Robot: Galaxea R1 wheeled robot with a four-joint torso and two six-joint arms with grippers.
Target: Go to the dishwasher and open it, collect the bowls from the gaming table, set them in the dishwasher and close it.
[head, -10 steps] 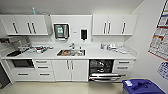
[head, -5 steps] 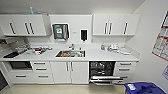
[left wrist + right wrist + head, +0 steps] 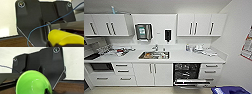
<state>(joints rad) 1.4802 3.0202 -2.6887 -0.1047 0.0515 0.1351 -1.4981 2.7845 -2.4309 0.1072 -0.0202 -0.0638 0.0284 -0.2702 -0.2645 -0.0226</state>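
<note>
Room: we faced a white kitchenette wall, with upper cupboards [image 3: 107, 24] on both sides and a pale floor below.
Counter: a long white worktop [image 3: 184, 58] ran the full width, cluttered at both ends (we could not tell the small items apart).
Dishwasher: the dishwasher [image 3: 187, 72] sat under the counter, right of the sink cabinet, its door [image 3: 191, 83] dropped open and dark racks showing.
Sink: a steel sink [image 3: 154, 55] was set mid-counter, with a tap behind it.
Blue bin: a blue bin [image 3: 230, 90] stood at the lower right corner.
Yellow bowl: a yellow bowl [image 3: 65, 38] sat close against the left wrist plate; we could not tell how the fingers stood.
Green bowl: a green bowl [image 3: 33, 82] sat before the right wrist plate; the grip was likewise unclear.
</note>
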